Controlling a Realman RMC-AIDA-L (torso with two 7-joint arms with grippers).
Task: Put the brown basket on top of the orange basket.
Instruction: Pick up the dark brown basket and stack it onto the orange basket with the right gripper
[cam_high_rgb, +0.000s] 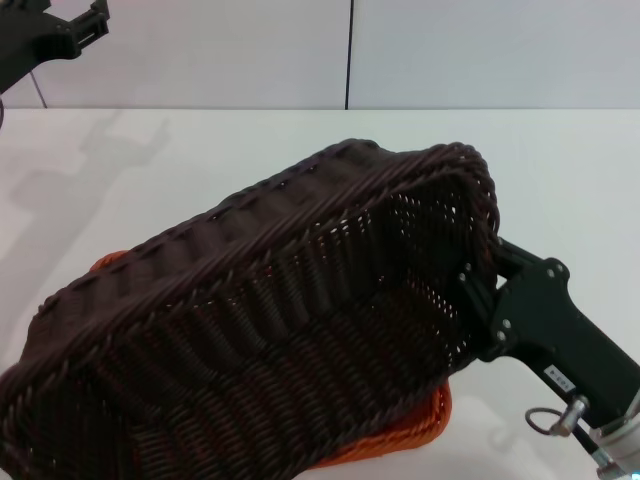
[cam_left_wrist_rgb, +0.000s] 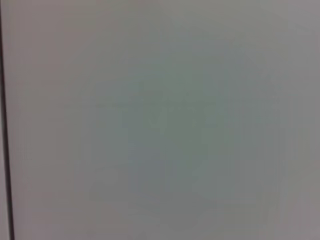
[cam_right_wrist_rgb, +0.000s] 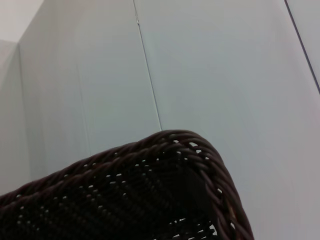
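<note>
The brown basket (cam_high_rgb: 270, 330) fills the middle of the head view, lifted and tilted, its opening facing me and its left end low. My right gripper (cam_high_rgb: 484, 272) is shut on the rim of its right end wall. In the right wrist view the brown basket (cam_right_wrist_rgb: 150, 195) shows as a braided corner against the wall. The orange basket (cam_high_rgb: 405, 435) lies under it on the table, mostly hidden; only an orange corner at the lower right and a sliver at the left show. My left gripper (cam_high_rgb: 88, 28) is parked high at the far left, away from both baskets.
The white table (cam_high_rgb: 570, 170) stretches behind and to the right of the baskets, ending at a pale panelled wall (cam_high_rgb: 450, 50). The left wrist view shows only blank wall.
</note>
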